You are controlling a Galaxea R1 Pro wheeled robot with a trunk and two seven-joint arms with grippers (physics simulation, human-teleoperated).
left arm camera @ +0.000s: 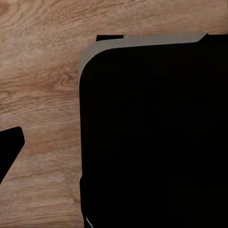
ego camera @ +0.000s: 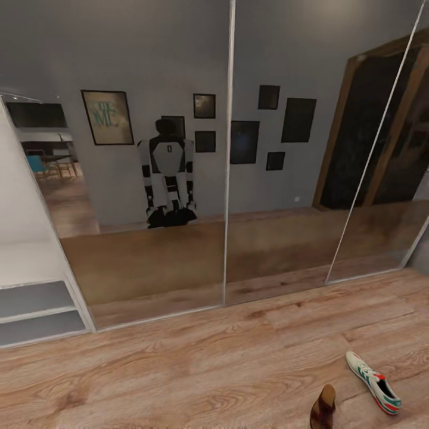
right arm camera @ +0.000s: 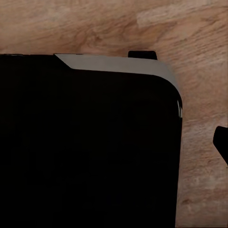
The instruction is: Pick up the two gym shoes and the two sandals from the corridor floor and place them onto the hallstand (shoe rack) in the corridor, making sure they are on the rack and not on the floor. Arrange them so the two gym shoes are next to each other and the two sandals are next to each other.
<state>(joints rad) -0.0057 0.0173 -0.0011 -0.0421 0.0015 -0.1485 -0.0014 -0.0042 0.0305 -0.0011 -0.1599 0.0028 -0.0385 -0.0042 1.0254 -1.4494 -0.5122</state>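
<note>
- Nearest you, at the bottom edge of the head view, a dark-brown leather slip-on sandal [ego camera: 323, 407] stands on the light-brown wood-grain plank floor [ego camera: 179, 369], cut off by the frame
- Just to its right and slightly further off, a cream-white lace-up gym shoe with green side stripes and a green-and-orange sole [ego camera: 373, 382] lies on the same floor, apart from the sandal, its length running diagonally towards the lower right corner
- Your left wrist view looks down on the plank floor with a large black rounded body with a pale grey edge [left arm camera: 152, 133] covering most of the picture; a small dark tip [left arm camera: 9, 147] pokes in at the side, and you cannot tell whether the left claw is wide or narrow
- Your right wrist view gives the same kind of picture: a black rounded body with a grey edge [right arm camera: 90, 142] over the floor, a dark tip [right arm camera: 222, 142] at the border, and the state of the right claw cannot be told
- Further off on the left, the light-grey hallstand with two low open shelf slots [ego camera: 36, 313] stands against a white panel; no shoe is seen in the visible part of its slots
- Beyond the floor, tall mirrored sliding panels [ego camera: 226, 179] span the wall, reflecting a white-and-black robot [ego camera: 167, 179], framed pictures on a grey wall [ego camera: 108, 117] and a dark wood-framed doorway [ego camera: 375, 131]
</note>
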